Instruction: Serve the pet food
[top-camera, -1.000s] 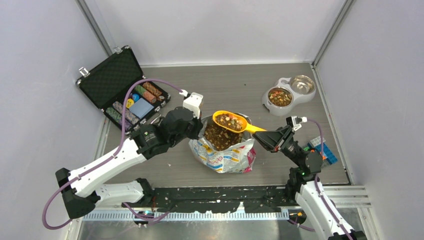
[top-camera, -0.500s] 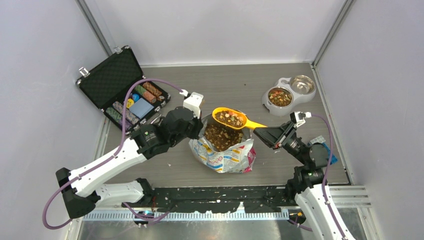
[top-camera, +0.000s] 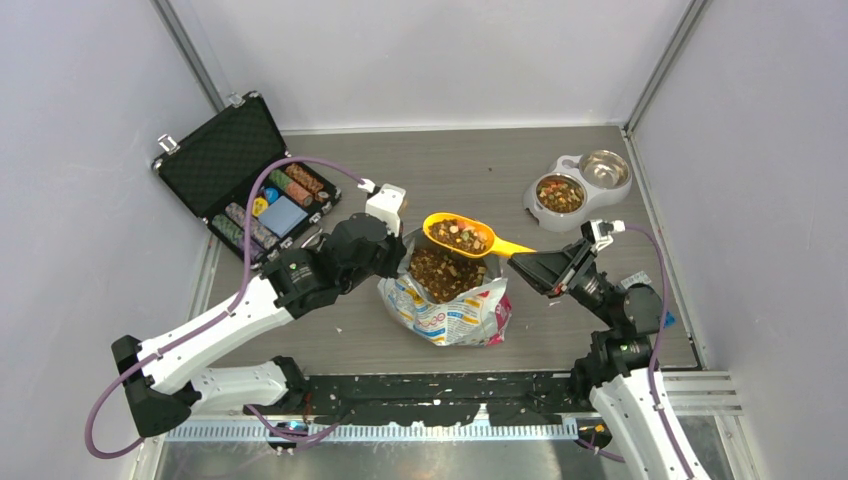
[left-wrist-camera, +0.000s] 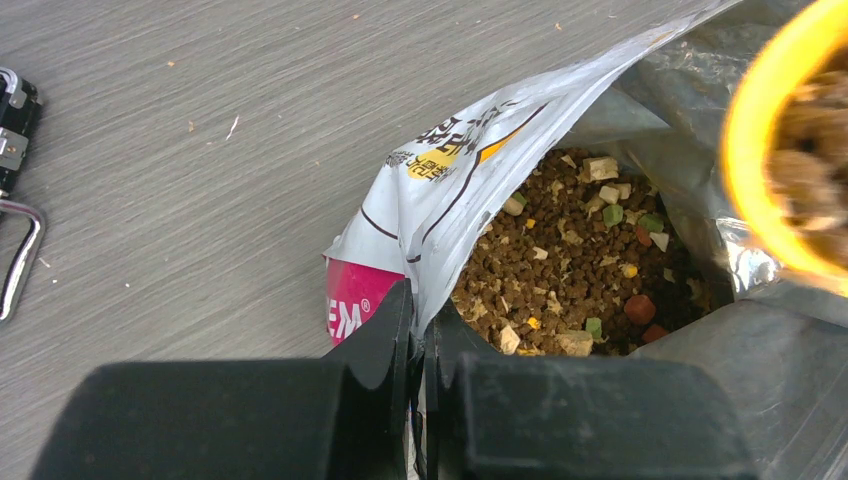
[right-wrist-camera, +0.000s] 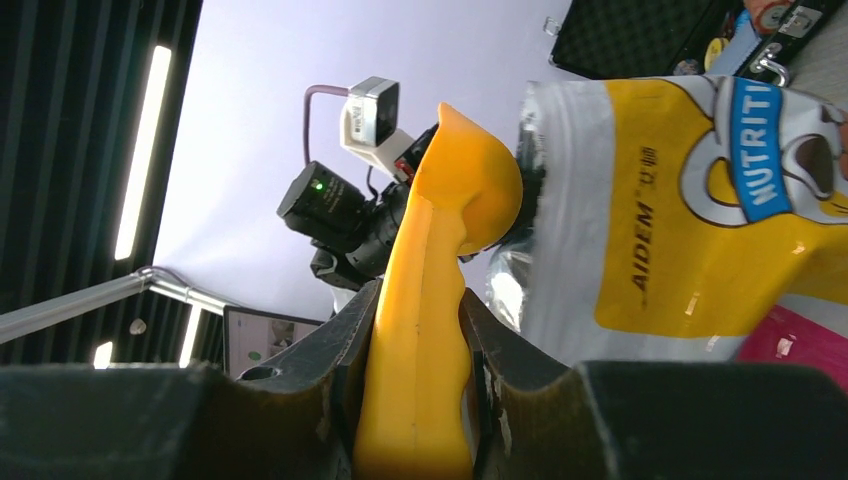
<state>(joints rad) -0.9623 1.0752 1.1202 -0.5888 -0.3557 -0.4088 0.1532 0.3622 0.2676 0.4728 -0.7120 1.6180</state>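
Observation:
The pet food (top-camera: 440, 272) is brown kibble filling an open white, yellow and pink foil bag (top-camera: 450, 312) at mid-table; it also shows in the left wrist view (left-wrist-camera: 570, 270). My left gripper (top-camera: 397, 258) is shut on the bag's left rim (left-wrist-camera: 440, 200). My right gripper (top-camera: 520, 262) is shut on the handle of a yellow scoop (top-camera: 458, 236), seen from below in the right wrist view (right-wrist-camera: 430, 300). The scoop holds kibble and hangs above the bag's far edge. A double pet bowl (top-camera: 577, 184) at the back right has kibble in its near-left cup.
An open black case (top-camera: 240, 175) with striped poker chips lies at the back left. A blue object (top-camera: 640, 295) lies on the table behind the right arm. Grey walls close in the table at the back and both sides.
The right gripper has lifted the loaded scoop a little up. The left gripper has kept its hold on the bag rim.

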